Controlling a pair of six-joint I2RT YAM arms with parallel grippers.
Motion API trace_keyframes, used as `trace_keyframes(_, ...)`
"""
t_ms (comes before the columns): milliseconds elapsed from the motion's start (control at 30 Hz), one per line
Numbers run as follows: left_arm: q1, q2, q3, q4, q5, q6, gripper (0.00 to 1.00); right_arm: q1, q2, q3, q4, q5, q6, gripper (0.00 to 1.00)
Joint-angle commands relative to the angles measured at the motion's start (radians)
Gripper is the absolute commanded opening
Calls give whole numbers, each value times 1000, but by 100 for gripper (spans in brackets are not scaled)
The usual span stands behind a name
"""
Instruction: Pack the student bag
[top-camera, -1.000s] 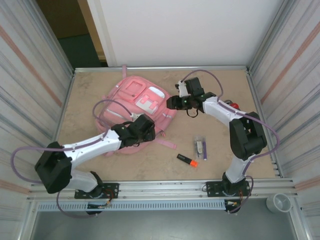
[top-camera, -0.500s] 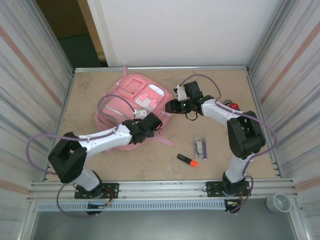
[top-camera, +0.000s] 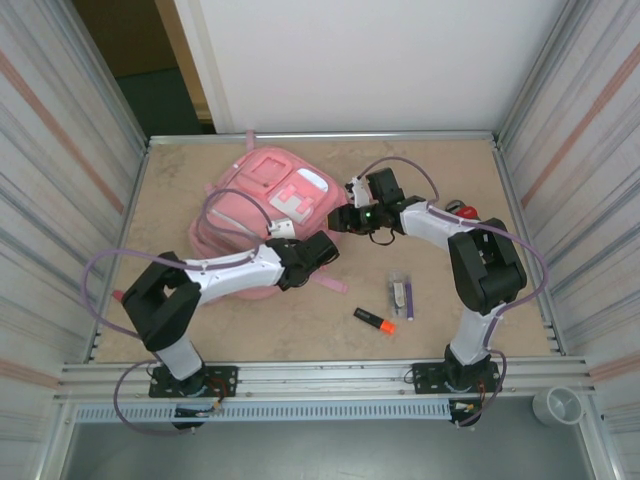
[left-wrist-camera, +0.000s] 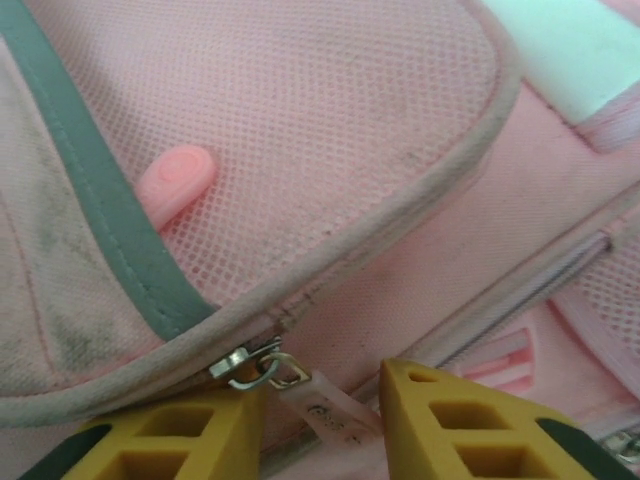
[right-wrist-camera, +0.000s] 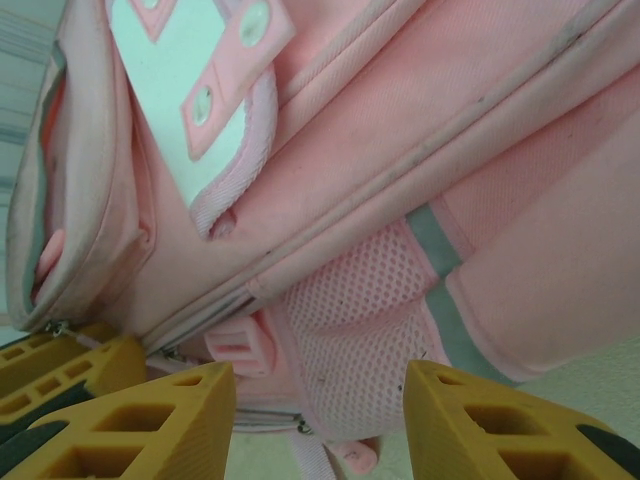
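Left gripper (left-wrist-camera: 320, 392), jaws partly apart and clamping nothing, straddles the pale pink zip pull tab (left-wrist-camera: 335, 415), which lies slantwise in the gap. The tab belongs to the large pink fabric backpack (top-camera: 245, 200), flat on the beige worktop (top-camera: 300, 320). Right gripper (right-wrist-camera: 320, 400), half open and empty, stands at the bag's right edge.

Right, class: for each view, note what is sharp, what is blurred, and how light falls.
Top external: even light, faint shadows, student bag clear. Left wrist: mesh crisp, left fingertips soft. Right wrist: right fingertips blurred, white patch bright.
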Motion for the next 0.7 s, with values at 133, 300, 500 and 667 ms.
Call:
trace_keyframes(133,1,-24,11,-42,-93,-57,20,-19,-25,-25,29,-15,15,47)
trace_keyframes(300,0,-48,2,-7,-32,-6,12,-20,-43,-23,20,-10,14,46)
trace_keyframes(500,0,-133,-47,74,94,67,2,7,-52,15,2,-22,18,47)
trace_keyframes(667,11,-257,-141,210,233,170,0,63,-2,102,36,-79,59,47)
